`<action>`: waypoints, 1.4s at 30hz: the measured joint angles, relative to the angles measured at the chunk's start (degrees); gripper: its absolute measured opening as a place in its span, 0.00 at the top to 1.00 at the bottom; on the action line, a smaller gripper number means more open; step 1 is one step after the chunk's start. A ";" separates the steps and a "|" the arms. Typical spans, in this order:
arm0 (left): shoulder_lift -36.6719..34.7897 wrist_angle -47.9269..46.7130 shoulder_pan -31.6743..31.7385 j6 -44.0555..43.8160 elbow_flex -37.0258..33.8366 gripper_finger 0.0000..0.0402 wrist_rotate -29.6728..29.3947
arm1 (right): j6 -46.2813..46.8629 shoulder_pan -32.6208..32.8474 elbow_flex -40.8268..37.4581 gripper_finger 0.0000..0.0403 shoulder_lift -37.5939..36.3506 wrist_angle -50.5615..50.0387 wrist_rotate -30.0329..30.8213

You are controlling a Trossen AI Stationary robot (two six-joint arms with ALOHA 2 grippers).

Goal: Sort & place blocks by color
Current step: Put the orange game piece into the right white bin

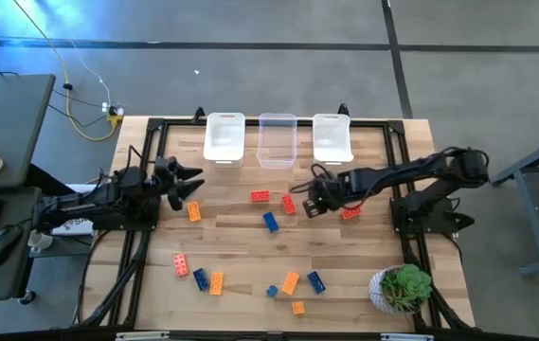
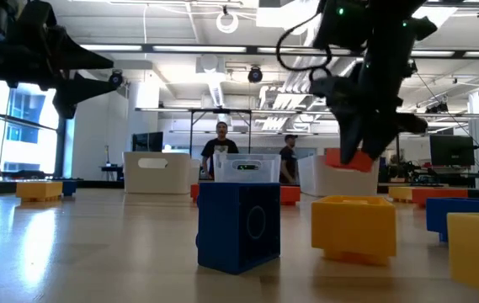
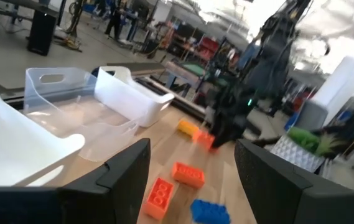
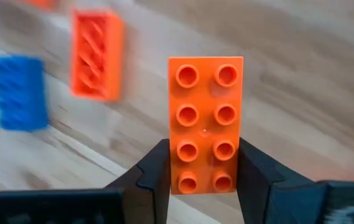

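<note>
Red, blue and orange-yellow blocks lie scattered flat on the wooden table [image 1: 241,246]. My right gripper [image 1: 313,201] hovers near the table's middle, shut on a red studded block [image 4: 204,99], which also shows in the low view [image 2: 347,160]. Just beneath it lie an upside-down red block [image 4: 97,55] and a blue block [image 4: 20,93]. My left gripper [image 1: 186,185] waits open at the left side, level and pointing toward the table's middle, with nothing between its fingers [image 3: 127,171]. My right gripper pinches the red block's two long sides [image 4: 175,168] near one end, one finger [image 4: 155,177] on each side. The fingers come steeply from above, slanting down. The block's studs face the wrist camera, and it hangs tilted, lifted clear of the table.
Three white or clear bins stand in a row at the far edge: left [image 1: 224,137], middle [image 1: 277,140], right [image 1: 332,137]. A potted plant [image 1: 402,287] sits at the near right corner. More blocks lie near the front, such as a red one [image 1: 182,265] and a blue one [image 1: 315,281].
</note>
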 joint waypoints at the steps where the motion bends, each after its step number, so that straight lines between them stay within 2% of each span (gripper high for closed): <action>1: 0.42 -1.71 -0.01 1.07 0.99 0.45 -0.02 | 0.58 -0.02 0.00 0.72 -1.11 0.18 0.92; 6: 3.93 -8.50 0.01 4.52 5.90 0.45 -0.26 | 0.56 -1.05 0.02 0.72 -6.10 0.68 6.68; 11: 8.54 -11.79 0.00 6.86 9.53 0.45 -1.19 | -3.18 -3.74 0.02 0.72 -10.70 1.78 12.74; 19: 19.07 -21.51 0.01 6.88 16.96 0.45 -3.90 | -12.86 -10.82 0.04 0.72 -15.57 7.63 16.85; 22: 23.25 -25.81 0.00 6.88 20.68 0.45 -6.39 | -16.76 -14.49 0.04 0.72 -16.03 9.35 16.58; 26: 29.18 -30.23 0.01 5.94 25.74 0.45 -11.02 | -22.00 -19.79 0.07 0.72 -16.03 11.25 13.28; 32: 37.69 -36.53 0.13 1.85 32.56 0.45 -14.33 | -29.13 -27.10 0.07 0.72 -16.03 11.51 9.52; 38: 45.23 -43.28 3.19 -6.29 36.50 0.45 -13.20 | -35.72 -32.92 0.07 0.72 -16.03 11.49 6.50; 42: 49.40 -47.54 6.26 -11.61 37.80 0.45 -9.33 | -38.36 -36.26 0.13 0.72 -15.23 11.36 3.74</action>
